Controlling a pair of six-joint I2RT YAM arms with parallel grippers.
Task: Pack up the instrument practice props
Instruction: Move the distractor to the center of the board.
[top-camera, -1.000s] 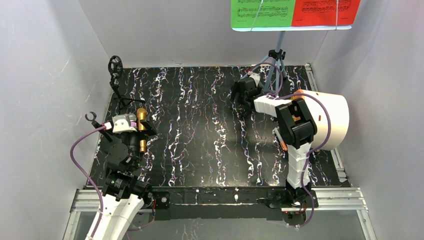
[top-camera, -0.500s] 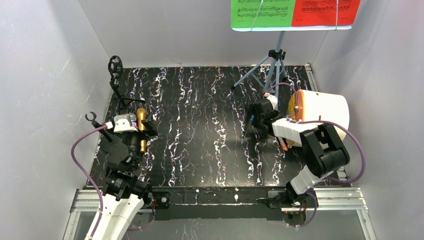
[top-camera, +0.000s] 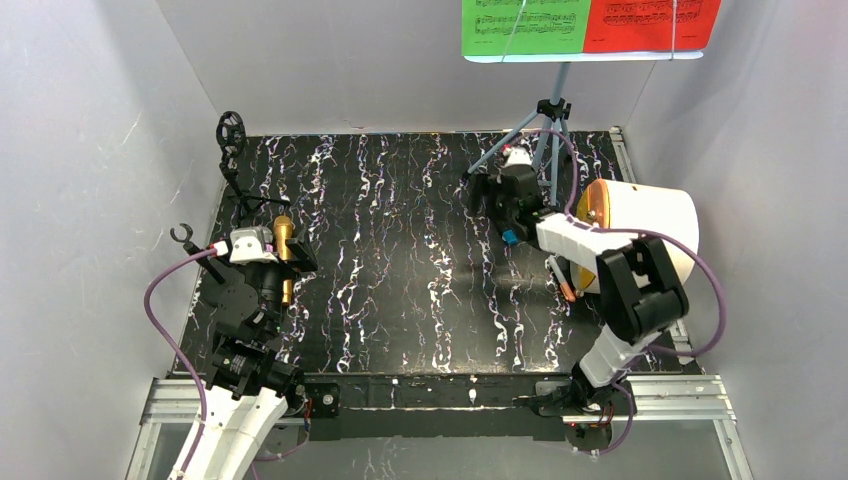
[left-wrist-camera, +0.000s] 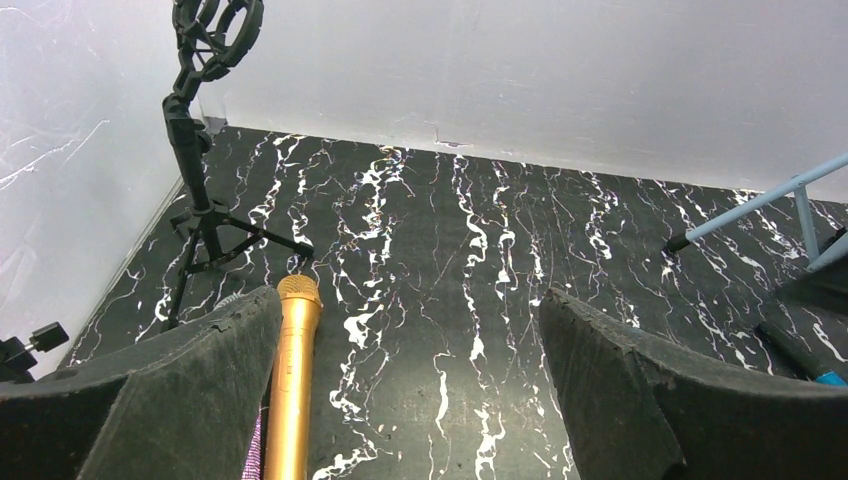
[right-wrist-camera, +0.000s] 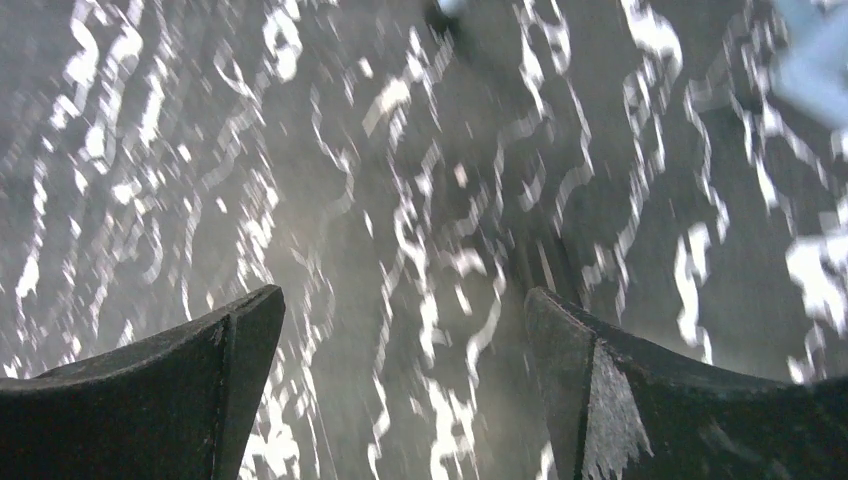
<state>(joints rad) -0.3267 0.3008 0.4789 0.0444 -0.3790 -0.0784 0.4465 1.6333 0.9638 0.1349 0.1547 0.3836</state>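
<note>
Fingers (left-wrist-camera: 170, 400) gape above black marbled table (top-camera: 400, 250), white walls (top-camera: 330, 60).

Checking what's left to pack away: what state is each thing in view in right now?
left hand: open, empty
right hand: open, empty
gold microphone: lying flat, not held
music rack: standing upright on its tripod legs
score sheets: on the rack, green beside red
black mic mount: standing upright
white tub: lying on its side
</note>
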